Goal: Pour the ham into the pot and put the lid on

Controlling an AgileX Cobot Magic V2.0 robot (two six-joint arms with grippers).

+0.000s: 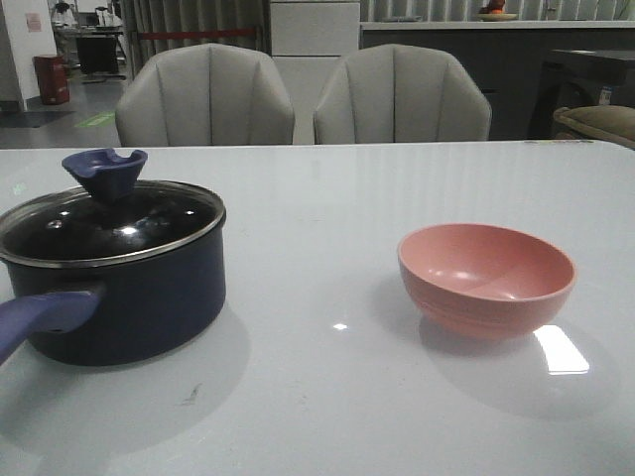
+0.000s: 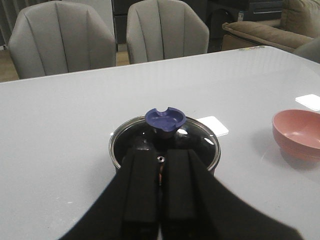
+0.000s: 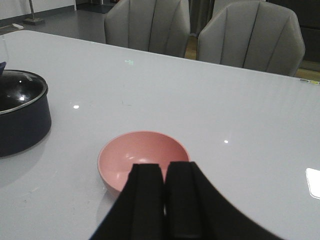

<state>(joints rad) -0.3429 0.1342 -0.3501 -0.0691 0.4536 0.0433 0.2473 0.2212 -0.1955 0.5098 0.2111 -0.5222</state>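
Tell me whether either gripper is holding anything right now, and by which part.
Nothing is held. The left gripper is shut and empty above the round glass lid on the dark navy pot; the right gripper is shut and empty by the salmon-pink bowl.

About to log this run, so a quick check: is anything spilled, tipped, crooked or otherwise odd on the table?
Nothing stands out. The lid sits level on the pot, the pink bowl stands upright and apart from it, and no spill shows on the table. No ham is visible in the bowl.
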